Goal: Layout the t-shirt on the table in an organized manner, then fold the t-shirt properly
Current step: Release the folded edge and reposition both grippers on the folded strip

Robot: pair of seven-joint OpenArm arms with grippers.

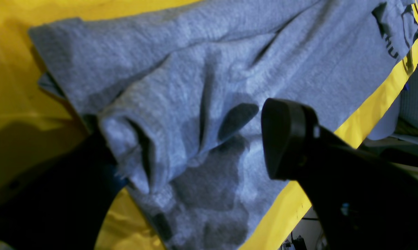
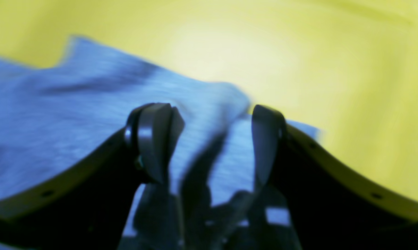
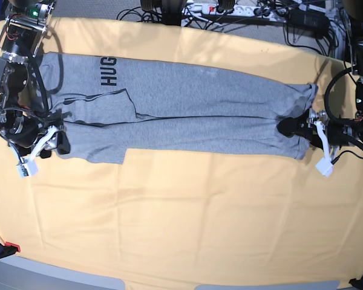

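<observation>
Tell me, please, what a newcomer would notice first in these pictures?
The grey t-shirt stands out, stretched in a long band across the far half of the yellow table, with black letters near one end. Next come the two arms at its ends: the left gripper and the right gripper, each with jaws open at the fabric's edge.

Robotics lab: cloth-covered table [image 3: 181,205], power strip [image 3: 221,8], tangled cables [image 3: 302,21] behind
</observation>
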